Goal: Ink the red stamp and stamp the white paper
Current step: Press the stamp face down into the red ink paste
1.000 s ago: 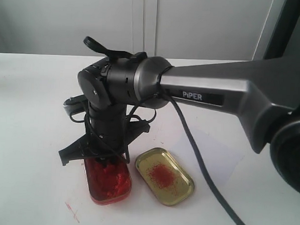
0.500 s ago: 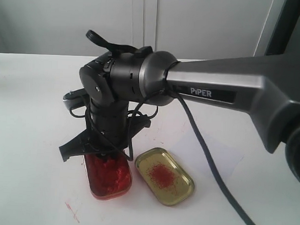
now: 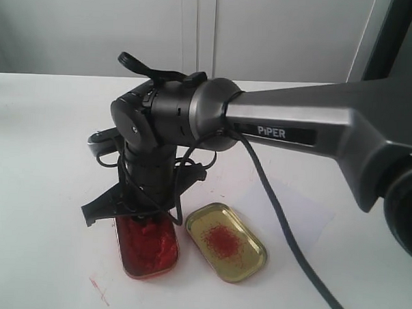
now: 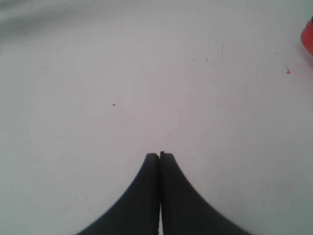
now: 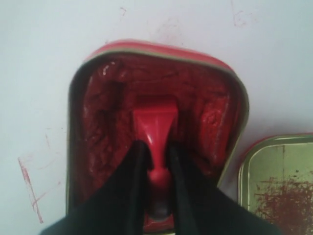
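Observation:
My right gripper (image 5: 157, 146) is shut on the red stamp (image 5: 154, 125), holding it by its knob handle. The stamp's block base is pressed down into the red paste of the ink tin (image 5: 98, 122). In the exterior view the right gripper (image 3: 143, 217) points straight down into that tin (image 3: 147, 251), and the stamp is hidden behind the wrist. The white paper (image 3: 296, 213) lies flat to the right of the tins, partly behind the arm's cable. My left gripper (image 4: 160, 155) is shut with nothing in it, over bare white table.
A gold tin lid (image 3: 226, 242) with a red smear lies just right of the ink tin, also seen in the right wrist view as the lid (image 5: 279, 181). A red streak (image 3: 99, 290) marks the white table (image 3: 42, 154). The black cable (image 3: 284, 233) hangs over the paper.
The right gripper with the stamp has dropped slightly, pressing deeper into the ink tin. The arm shifted a little left. The left gripper shows no earlier frame.

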You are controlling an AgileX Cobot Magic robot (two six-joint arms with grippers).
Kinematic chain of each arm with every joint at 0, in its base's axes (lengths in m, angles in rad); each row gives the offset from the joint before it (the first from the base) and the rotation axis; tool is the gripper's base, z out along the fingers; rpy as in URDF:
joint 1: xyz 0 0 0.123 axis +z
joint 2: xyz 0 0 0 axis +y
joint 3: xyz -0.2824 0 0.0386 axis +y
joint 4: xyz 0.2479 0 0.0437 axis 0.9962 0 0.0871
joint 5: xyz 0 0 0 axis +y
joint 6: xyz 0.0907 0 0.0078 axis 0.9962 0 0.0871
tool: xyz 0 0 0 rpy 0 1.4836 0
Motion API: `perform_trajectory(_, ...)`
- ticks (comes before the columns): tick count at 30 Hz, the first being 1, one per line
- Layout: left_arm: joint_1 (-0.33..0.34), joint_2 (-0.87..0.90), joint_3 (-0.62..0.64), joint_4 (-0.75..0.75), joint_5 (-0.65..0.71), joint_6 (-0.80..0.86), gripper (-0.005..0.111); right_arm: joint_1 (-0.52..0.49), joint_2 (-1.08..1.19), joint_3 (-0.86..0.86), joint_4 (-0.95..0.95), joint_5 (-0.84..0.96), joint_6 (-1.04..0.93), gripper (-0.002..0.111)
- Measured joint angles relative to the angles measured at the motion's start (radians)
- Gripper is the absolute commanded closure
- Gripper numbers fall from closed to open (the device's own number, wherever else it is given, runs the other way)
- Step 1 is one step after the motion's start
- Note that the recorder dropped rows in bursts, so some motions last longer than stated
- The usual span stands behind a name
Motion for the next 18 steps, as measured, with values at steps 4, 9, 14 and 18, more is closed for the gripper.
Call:
perform_trajectory(4, 0.0, 0.0, 0.0, 0.0, 0.0, 0.0, 0.107, 0.0, 0.002, 0.006, 0.004, -0.023, 0.0, 0.108)
perform_trajectory(9, 0.0, 0.0, 0.0, 0.0, 0.0, 0.0, 0.107, 0.0, 0.004, 0.006, 0.004, -0.017, 0.0, 0.108)
perform_trajectory(14, 0.0, 0.0, 0.0, 0.0, 0.0, 0.0, 0.107, 0.0, 0.004, 0.006, 0.004, 0.014, 0.0, 0.108)
perform_trajectory(18, 0.0, 0.0, 0.0, 0.0, 0.0, 0.0, 0.107, 0.0, 0.002, 0.008, 0.004, 0.021, -0.006, 0.108)
